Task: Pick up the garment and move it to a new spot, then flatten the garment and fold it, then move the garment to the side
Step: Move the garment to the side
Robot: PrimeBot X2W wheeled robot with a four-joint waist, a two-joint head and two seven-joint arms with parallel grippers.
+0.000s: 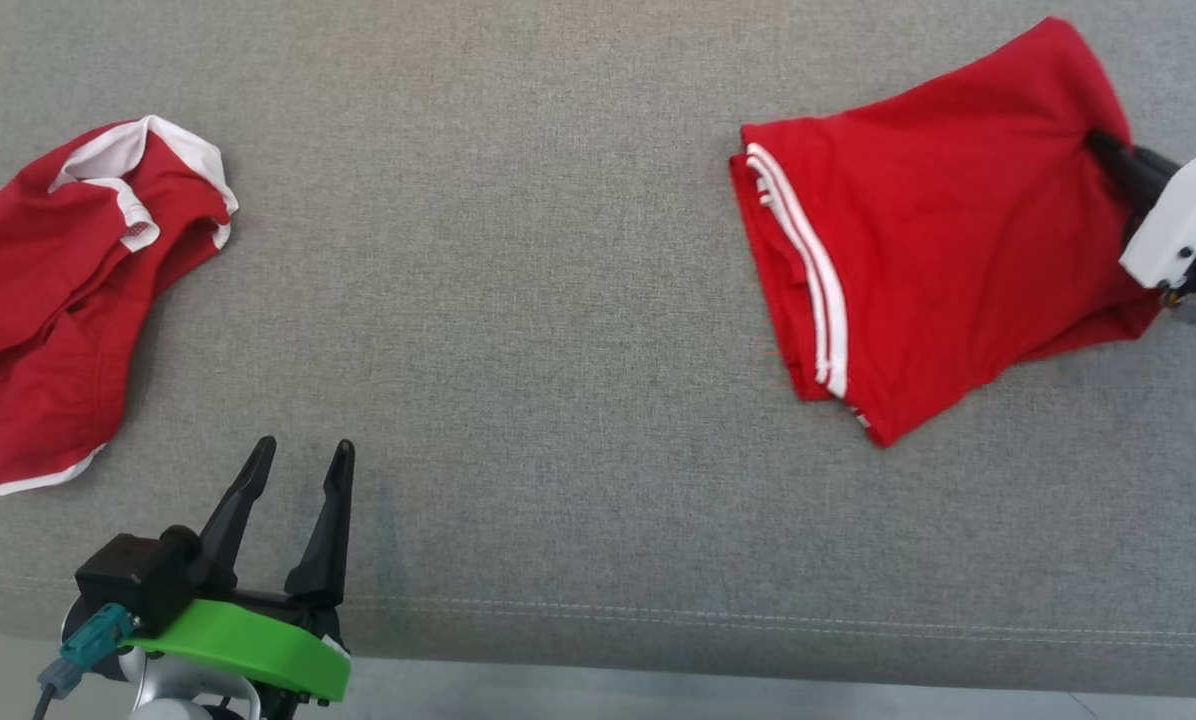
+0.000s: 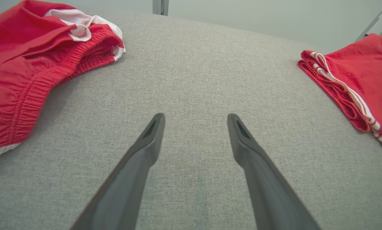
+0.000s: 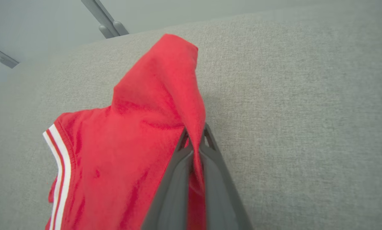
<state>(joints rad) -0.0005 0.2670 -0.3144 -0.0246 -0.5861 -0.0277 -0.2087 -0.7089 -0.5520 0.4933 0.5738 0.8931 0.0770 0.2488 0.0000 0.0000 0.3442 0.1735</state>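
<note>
A folded red garment with white side stripes lies at the right of the grey cushion. My right gripper is shut on its right edge; in the right wrist view the two fingers pinch a ridge of the red garment at the gripper, and the cloth rises into a peak there. The folded garment also sits at the right of the left wrist view. My left gripper stands open near the front edge at lower left, over bare cushion, its fingertips well apart with nothing between them.
A second red garment with white trim lies crumpled at the far left, also seen as the crumpled garment in the left wrist view. The cushion's front seam runs along the bottom. Grey metal legs stand beyond the far edge.
</note>
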